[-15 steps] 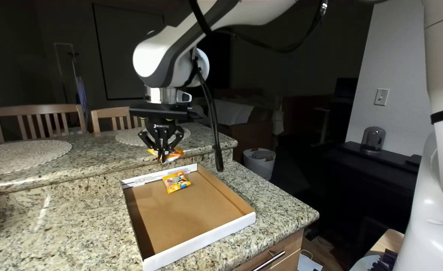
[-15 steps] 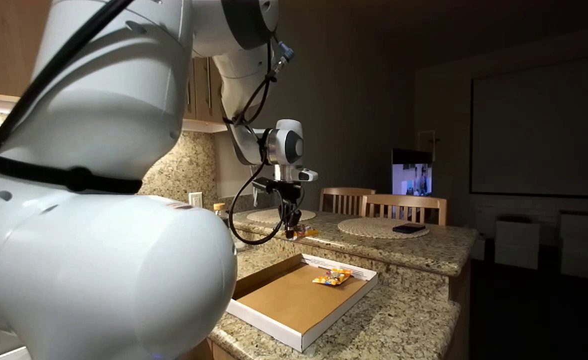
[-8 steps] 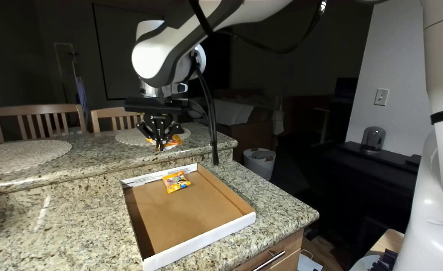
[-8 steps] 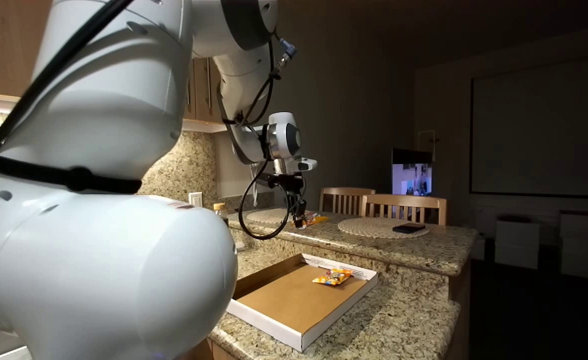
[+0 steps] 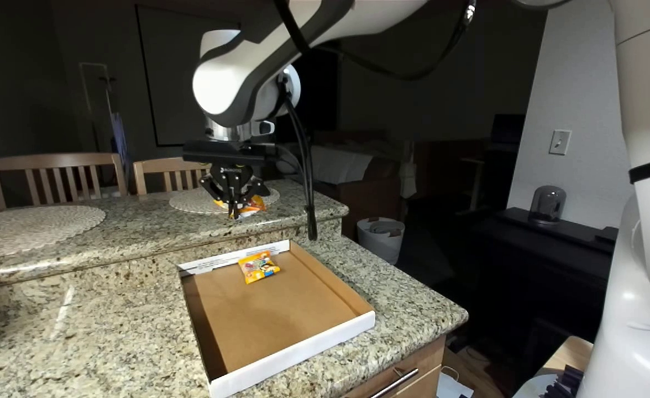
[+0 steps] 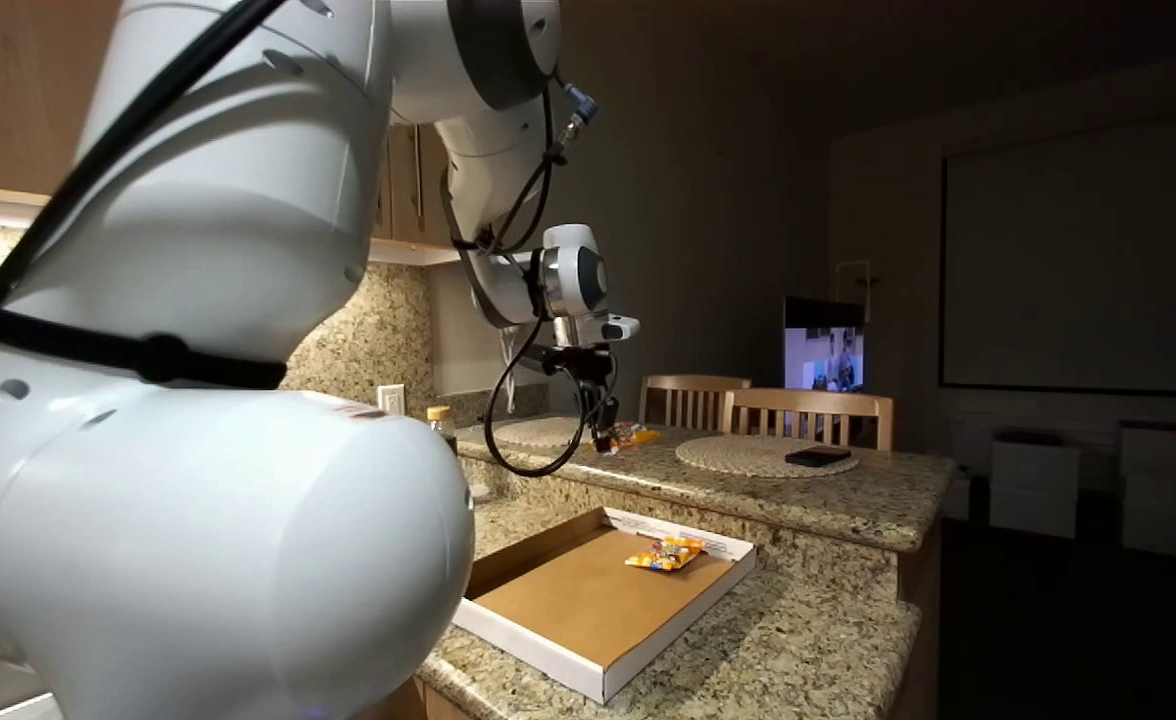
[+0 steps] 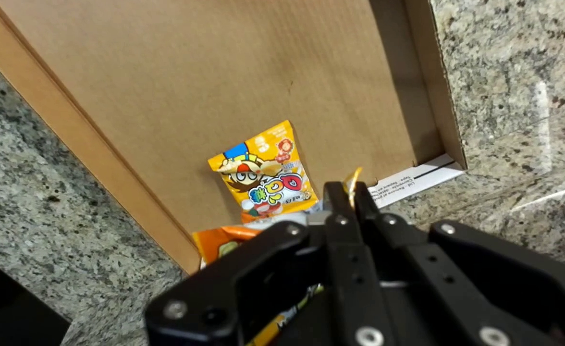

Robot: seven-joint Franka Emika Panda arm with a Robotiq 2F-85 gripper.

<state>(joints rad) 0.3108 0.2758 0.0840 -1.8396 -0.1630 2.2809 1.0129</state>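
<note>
My gripper (image 5: 234,213) is shut on an orange candy packet (image 5: 255,205) and holds it in the air, over the far end of the tray and near the raised counter edge. The held packet also shows in an exterior view (image 6: 634,436) and, mostly hidden behind the fingers (image 7: 352,192), in the wrist view (image 7: 220,240). A strip of its edge sticks out between the fingertips. A second packet, yellow-orange with a cartoon face (image 7: 263,175), lies flat in the shallow cardboard tray (image 5: 297,354), near its far wall. It shows in both exterior views (image 5: 258,267) (image 6: 666,553).
The tray stands on the lower granite counter (image 5: 109,331). Behind it rises a higher granite counter (image 6: 648,470) with round woven mats (image 5: 32,226) and a dark phone (image 6: 818,456). Wooden chairs (image 5: 57,171) stand behind. A bottle with a yellow cap (image 6: 439,416) stands by the wall.
My gripper has risen with the packet and shifted slightly, mostly in the first half second. The packet in the tray and the tray have not moved.
</note>
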